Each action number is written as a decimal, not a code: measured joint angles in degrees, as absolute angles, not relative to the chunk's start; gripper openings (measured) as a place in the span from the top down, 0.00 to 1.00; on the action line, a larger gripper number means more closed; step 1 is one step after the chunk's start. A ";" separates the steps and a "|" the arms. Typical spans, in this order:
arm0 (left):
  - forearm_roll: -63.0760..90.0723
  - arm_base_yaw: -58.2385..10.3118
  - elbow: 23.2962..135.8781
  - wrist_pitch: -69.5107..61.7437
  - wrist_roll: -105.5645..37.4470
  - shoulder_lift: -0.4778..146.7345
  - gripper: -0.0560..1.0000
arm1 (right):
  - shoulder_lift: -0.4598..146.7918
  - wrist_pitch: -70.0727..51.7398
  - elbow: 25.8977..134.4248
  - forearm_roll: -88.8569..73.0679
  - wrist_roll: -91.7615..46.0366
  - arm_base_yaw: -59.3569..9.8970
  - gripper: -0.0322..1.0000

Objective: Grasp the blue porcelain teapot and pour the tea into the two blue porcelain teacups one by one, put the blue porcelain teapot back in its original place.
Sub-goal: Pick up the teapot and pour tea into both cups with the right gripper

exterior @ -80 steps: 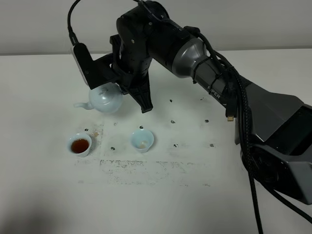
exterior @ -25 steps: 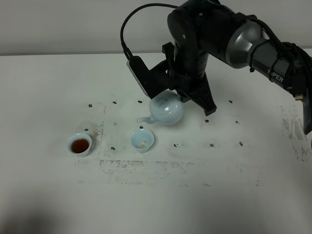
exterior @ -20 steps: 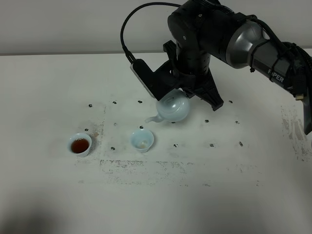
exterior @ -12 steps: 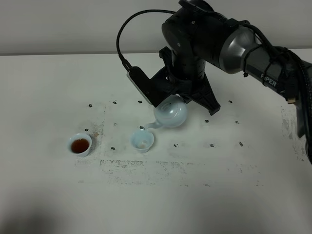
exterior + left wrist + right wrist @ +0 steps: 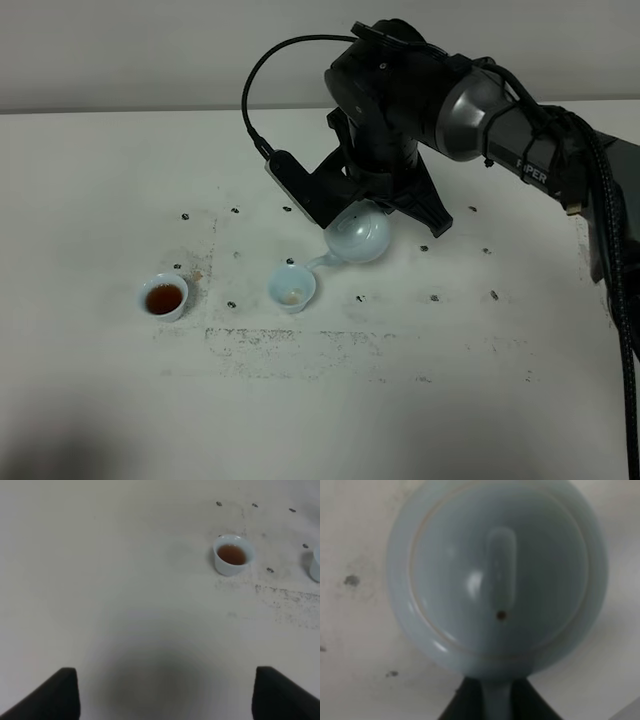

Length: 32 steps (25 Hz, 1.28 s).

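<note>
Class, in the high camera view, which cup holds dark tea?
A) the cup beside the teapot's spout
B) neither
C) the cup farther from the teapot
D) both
C: the farther cup shows brown liquid; the nearer cup, by the teapot, looks pale inside.

This looks like a robotics lab bench: a bare white table (image 5: 500,400) carries small black marker dots (image 5: 433,297) and worn, speckled scuff marks (image 5: 300,338) around a cabled black robot arm (image 5: 470,95). Behind the arm runs a plain pale wall (image 5: 120,50).
</note>
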<state>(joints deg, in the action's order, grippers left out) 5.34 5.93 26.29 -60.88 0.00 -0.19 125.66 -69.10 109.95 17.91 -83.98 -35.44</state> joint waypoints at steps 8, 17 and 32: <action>5.34 5.93 26.29 -60.88 0.00 -0.19 0.31 | 125.66 -67.85 109.95 19.16 -83.32 -37.04 0.93; 5.34 5.93 26.29 -60.88 0.00 -0.19 0.31 | 125.66 -67.97 109.95 25.24 -78.98 -39.98 0.93; 5.34 5.93 26.29 -60.88 0.00 -0.19 0.31 | 125.88 -69.76 109.95 28.99 -75.54 -41.51 0.93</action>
<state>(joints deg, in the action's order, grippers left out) 5.34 5.93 26.29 -60.88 0.00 -0.19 125.88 -69.76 109.95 28.99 -75.54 -41.51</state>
